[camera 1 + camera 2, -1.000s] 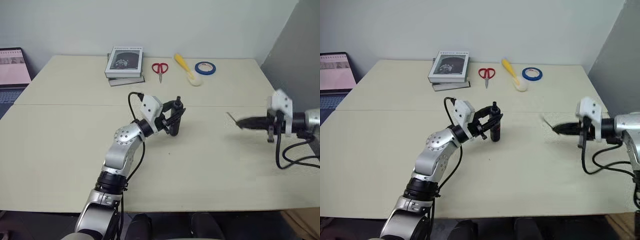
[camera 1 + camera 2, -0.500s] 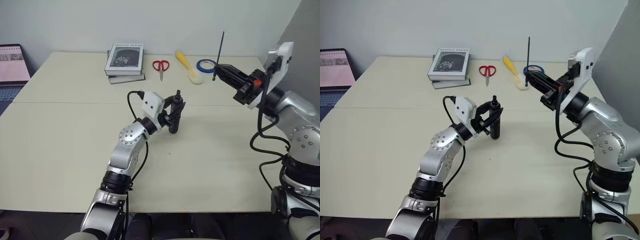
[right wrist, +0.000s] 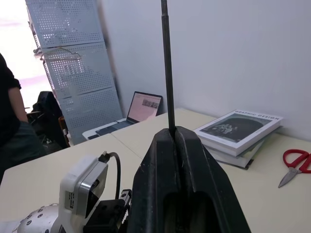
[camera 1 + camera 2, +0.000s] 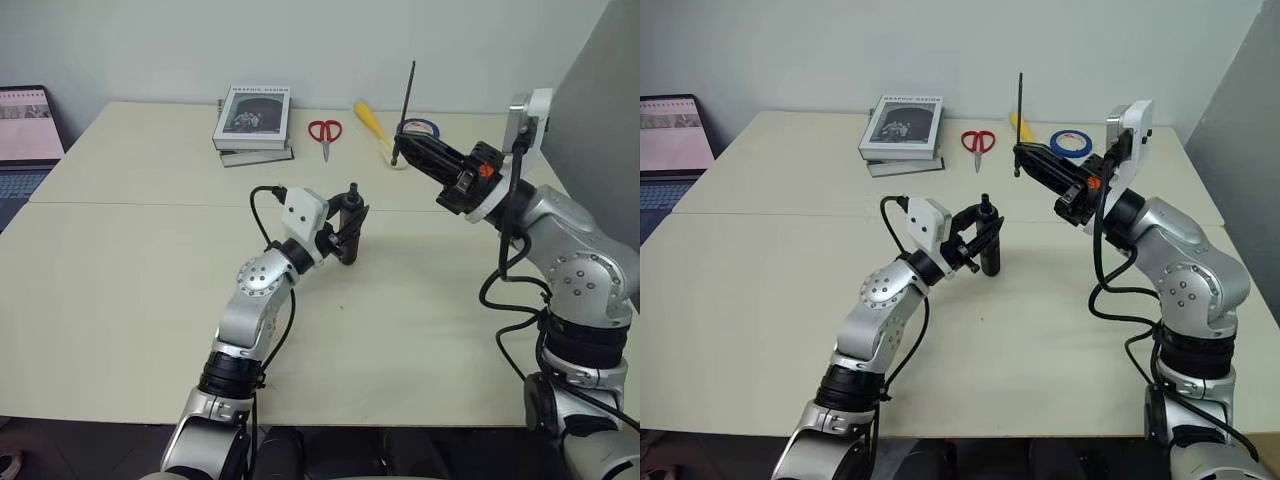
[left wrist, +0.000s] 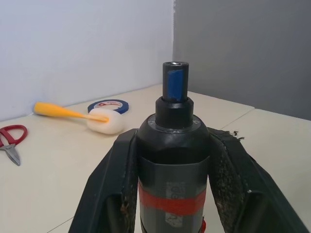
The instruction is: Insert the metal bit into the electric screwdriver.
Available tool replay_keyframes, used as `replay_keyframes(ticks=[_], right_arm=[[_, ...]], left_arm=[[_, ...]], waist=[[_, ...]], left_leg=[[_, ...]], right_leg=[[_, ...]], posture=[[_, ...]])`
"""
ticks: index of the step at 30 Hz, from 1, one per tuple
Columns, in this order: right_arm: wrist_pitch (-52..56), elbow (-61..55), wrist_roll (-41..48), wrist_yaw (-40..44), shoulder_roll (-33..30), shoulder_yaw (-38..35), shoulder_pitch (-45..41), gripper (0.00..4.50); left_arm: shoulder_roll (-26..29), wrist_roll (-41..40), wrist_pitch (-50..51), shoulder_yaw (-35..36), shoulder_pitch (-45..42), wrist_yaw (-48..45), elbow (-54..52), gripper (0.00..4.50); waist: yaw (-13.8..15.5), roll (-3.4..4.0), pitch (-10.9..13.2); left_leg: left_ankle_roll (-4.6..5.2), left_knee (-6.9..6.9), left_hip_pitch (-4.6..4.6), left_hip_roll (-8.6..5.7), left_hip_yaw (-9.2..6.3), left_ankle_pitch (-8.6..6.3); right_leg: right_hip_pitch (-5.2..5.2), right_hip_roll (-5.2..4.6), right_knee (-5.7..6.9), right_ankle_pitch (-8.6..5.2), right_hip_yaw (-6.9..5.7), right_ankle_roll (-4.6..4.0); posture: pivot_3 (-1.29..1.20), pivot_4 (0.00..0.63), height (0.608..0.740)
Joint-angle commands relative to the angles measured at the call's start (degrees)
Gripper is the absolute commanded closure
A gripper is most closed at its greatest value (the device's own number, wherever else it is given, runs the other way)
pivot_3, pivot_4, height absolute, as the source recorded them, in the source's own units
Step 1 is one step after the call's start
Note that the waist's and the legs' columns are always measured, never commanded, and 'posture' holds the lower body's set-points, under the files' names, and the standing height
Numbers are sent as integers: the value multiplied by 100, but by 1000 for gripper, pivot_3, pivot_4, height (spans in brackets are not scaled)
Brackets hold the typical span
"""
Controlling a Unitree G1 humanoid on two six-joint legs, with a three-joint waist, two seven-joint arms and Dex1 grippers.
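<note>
Here, right tool (image 4: 415,152) raised, metal bit (image 4: 405,105) upright

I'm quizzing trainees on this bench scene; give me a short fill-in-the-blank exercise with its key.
The left end effector grips the black pen-shaped electric screwdriver, which bears a ____ band.
The right end effector holds the thin dark metal bit pointing ____.
The red-handled scissors lie beside the stacked ____.

Missing words: red; up; books
</note>
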Motion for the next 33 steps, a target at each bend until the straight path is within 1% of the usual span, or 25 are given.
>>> replay_keyframes(ticks=[1,8,13,19,24,28,33], right_arm=[[-86,7,269,273,-105,-41,-275,4500],[-201,506,125,726,-167,239,-473,4500],[-236,661,175,895,-141,302,-638,4500],[-62,352,386,862,-216,218,-533,4500],[31,12,560,645,-257,118,-387,4500],[-122,-274,436,435,-337,68,-156,4500],[-290,-453,328,389,-490,84,214,4500]], left_arm=[[11,-114,85,70,-165,-49,-338,2851],[71,-293,329,47,-3,-280,-551,2851],[85,-435,448,10,-90,-425,-756,2854],[247,-844,830,-99,50,-919,-1239,2854],[281,-922,987,-200,199,-1031,-1490,2854],[324,-761,867,-310,307,-1144,-1319,2854],[337,-682,729,-380,367,-1262,-1127,2854]], waist=[[1,0,0],[0,1,1],[5,3,2],[3,5,4],[4,7,5],[13,7,5],[23,8,5]], left_leg=[[0,-1,0,0,0,0],[1,-5,-3,1,-1,-1],[1,-5,-6,1,-2,-1],[0,-7,-19,4,-7,-1],[1,-11,-29,7,-9,-2],[1,-8,-43,7,-19,-1],[1,-7,-52,7,-36,-1]], right_leg=[[0,0,0,0,0,-1],[0,0,-11,-1,-2,-3],[0,0,-12,-1,-4,-4],[0,-1,-35,5,-11,-13],[-1,-2,-57,8,-16,-17],[-2,-4,-67,10,-29,-14],[-2,-6,-71,9,-48,-14]], posture=[[0,150,740],[0,150,740],[0,150,740],[0,150,740],[0,150,740],[0,150,740],[0,150,740]])
